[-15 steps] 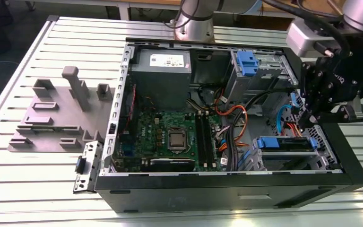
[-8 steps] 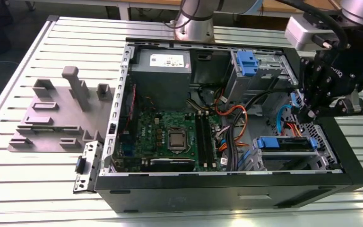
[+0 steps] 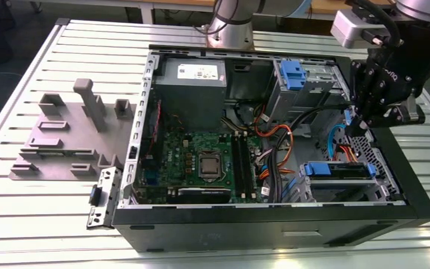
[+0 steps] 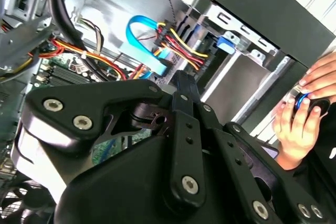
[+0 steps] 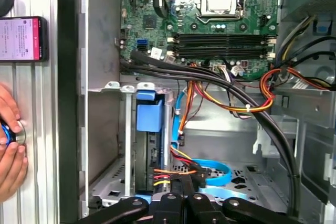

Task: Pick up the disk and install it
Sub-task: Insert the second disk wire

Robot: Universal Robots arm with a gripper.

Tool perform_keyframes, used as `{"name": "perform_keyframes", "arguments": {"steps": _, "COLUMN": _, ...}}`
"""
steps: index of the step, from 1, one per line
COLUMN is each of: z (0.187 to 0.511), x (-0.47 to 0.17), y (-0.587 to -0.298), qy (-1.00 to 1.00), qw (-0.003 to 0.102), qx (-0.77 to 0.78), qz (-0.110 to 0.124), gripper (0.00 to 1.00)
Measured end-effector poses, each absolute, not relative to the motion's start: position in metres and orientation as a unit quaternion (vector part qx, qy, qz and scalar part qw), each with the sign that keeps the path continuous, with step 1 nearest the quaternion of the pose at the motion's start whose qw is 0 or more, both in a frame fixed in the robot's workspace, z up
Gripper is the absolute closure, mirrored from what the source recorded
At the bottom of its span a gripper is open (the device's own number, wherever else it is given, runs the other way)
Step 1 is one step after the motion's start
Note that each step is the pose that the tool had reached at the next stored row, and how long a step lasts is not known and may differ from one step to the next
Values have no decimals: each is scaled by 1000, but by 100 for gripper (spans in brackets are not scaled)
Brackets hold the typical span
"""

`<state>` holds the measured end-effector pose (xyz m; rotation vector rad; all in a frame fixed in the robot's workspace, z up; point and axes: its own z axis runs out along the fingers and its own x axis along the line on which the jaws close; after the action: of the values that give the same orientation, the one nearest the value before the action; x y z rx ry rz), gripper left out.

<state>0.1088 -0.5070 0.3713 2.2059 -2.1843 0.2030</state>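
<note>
Your gripper (image 3: pixel 358 130) closed, empty, above case's (image 3: pixel 275 227) far-right edge. First wrist view adds hand (image 5: pixel 10 150), phone (image 5: pixel 21 39). Disk (image 3: pixel 340 170) in near-right bay, long axis along front edge.

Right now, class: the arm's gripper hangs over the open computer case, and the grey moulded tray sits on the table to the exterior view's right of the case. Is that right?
One detail is wrong. In the exterior view the grey moulded tray sits on the table to that view's left of the open computer case, not its right. The gripper does hang over the case.
</note>
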Motion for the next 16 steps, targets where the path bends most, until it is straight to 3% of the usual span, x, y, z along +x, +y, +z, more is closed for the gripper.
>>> {"name": "perform_keyframes", "arguments": {"steps": 9, "z": 377, "x": 109, "y": -506, "qy": -703, "qw": 18, "qx": 708, "qz": 62, "gripper": 89}}
{"name": "perform_keyframes", "arguments": {"steps": 14, "z": 377, "x": 111, "y": -506, "qy": -703, "qw": 33, "qx": 709, "qz": 46, "gripper": 89}}
{"name": "perform_keyframes", "arguments": {"steps": 16, "z": 377, "x": 114, "y": -506, "qy": -703, "qw": 34, "qx": 709, "qz": 43, "gripper": 89}}
